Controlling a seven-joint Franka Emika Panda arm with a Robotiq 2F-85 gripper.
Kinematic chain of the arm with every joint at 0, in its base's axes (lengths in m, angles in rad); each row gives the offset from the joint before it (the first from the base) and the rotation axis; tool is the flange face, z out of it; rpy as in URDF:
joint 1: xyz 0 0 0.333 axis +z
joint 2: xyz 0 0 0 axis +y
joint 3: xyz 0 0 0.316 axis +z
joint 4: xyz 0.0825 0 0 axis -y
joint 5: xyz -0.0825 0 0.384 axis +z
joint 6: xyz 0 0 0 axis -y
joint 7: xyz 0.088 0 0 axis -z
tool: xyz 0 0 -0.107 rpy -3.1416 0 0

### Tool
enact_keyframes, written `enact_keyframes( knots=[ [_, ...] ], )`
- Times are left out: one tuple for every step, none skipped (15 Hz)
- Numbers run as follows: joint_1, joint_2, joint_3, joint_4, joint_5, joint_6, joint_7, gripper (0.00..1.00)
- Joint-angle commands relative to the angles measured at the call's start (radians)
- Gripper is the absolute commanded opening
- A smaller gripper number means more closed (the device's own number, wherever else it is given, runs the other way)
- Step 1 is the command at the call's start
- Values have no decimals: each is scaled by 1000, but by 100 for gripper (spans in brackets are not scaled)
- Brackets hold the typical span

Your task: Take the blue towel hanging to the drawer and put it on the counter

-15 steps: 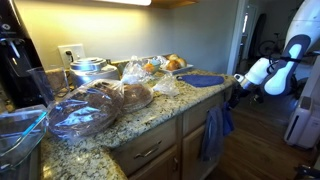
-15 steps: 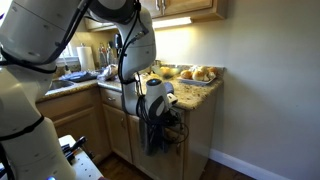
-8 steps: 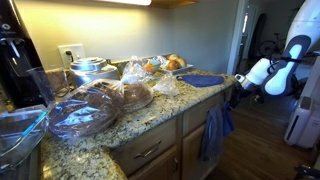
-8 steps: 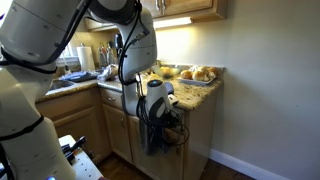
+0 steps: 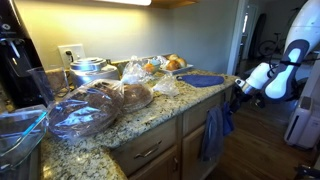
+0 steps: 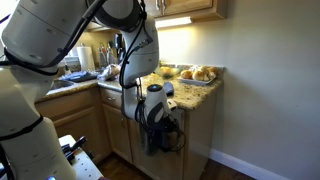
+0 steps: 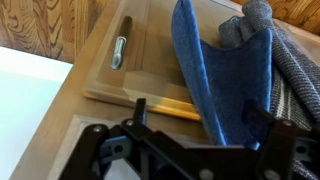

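Observation:
The blue towel [image 5: 215, 130] hangs in limp folds from the top of the end drawer [image 5: 193, 117], below the granite counter [image 5: 150, 113]. In the wrist view the towel [image 7: 222, 75] drapes down the wooden drawer front [image 7: 140, 75], beside its metal handle [image 7: 120, 50]. My gripper [image 7: 200, 115] is open, and the towel's upper part lies between its black fingertips [image 7: 140, 108] without being pinched. In both exterior views the gripper [image 5: 238, 94] [image 6: 160, 112] sits right at the towel, just under the counter's end.
Bagged bread [image 5: 95, 105], buns [image 5: 165, 64], a pot [image 5: 88, 68] and a flat blue mat [image 5: 204, 80] crowd the counter. A grey striped cloth [image 7: 296, 75] hangs just beside the towel. A plate of rolls [image 6: 197, 74] sits by the wall.
The gripper has dipped slightly lower and nearer the towel. Its jaws stay open and the towel hangs as before.

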Motion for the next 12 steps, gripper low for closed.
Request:
enact_keyframes(
  knots=[
    [-39,22,29,11,-27,0,2,67],
    [-43,26,33,15,-28,0,2,60],
    [-53,30,42,17,-34,0,1,53],
    [-55,32,45,21,-36,0,-1,47],
    [-58,33,49,25,-40,0,-3,39],
    [-61,33,52,29,-46,0,-5,33],
    [-68,36,58,33,-55,0,-5,26],
    [-72,38,61,37,-62,0,-5,20],
    [-80,43,66,41,-69,0,-5,13],
    [-88,47,72,43,-78,0,-4,10],
    [-100,53,82,44,-88,0,-3,8],
    [-114,57,91,42,-99,0,-1,6]
  ],
)
